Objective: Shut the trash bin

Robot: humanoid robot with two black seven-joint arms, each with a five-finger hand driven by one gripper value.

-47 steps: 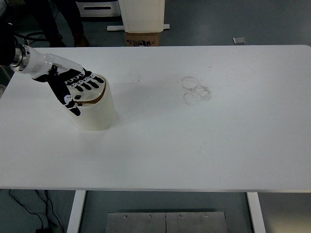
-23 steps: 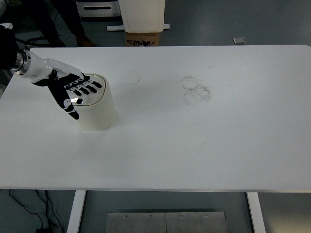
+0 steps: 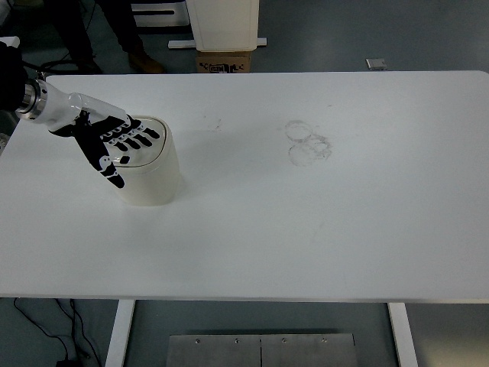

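The left hand [image 3: 107, 141] is resting flat, fingers [image 3: 141, 134] spread and holding nothing, on the lid of the white trash bin [image 3: 149, 172], which is standing at the worktop's [image 3: 306, 229] left side. Pressing evenly downward should be seating the lid flush without tipping the bin.

Left hand [image 3: 107, 141] covers part of trash bin [image 3: 149, 172] lid; contact probably flat, unclear. Person's legs [image 3: 114, 30] cut off at top edge.

Left hand [image 3: 107, 141] lies flat, fingers spread, on the closed lid of the white trash bin [image 3: 149, 172], far left on the white table [image 3: 321, 214].
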